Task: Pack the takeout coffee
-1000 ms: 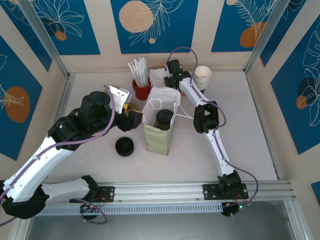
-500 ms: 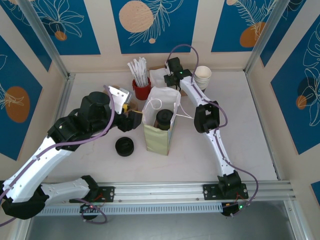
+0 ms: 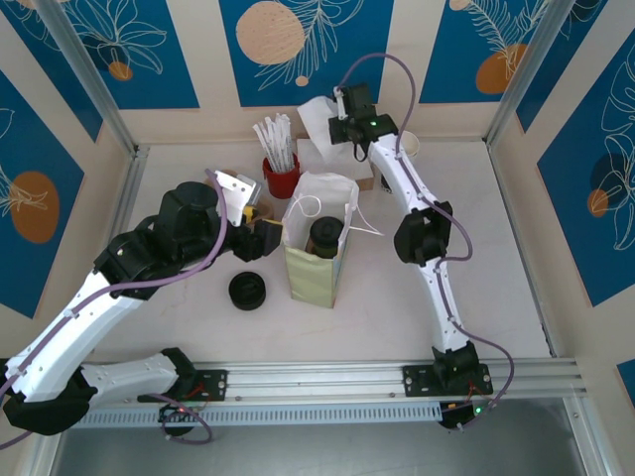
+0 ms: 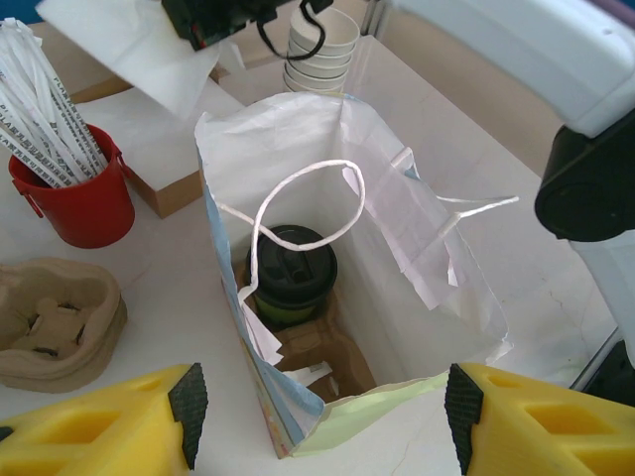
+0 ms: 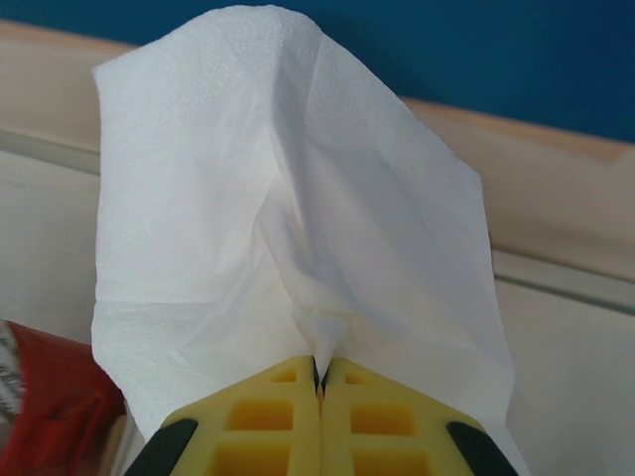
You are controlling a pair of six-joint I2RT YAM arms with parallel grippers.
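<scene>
Coffee cup (image 4: pixel 291 274): I see it upright inside the white paper bag (image 4: pixel 437 238), on the bag's floor. My left end effector (image 4: pixel 324 400) sits just beside the bag, jaws wide, holding nothing. My right end effector (image 5: pixel 319 382) hangs beyond the bag's far side, jaws pinched together on a white napkin (image 5: pixel 288 198). A black lid (image 3: pixel 247 291) lies on the counter (image 3: pixel 496 248), left of the bag.

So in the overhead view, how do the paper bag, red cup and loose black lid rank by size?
Largest: paper bag, clearly.
Then red cup and black lid: about alike in this view, so I won't rank them.
</scene>
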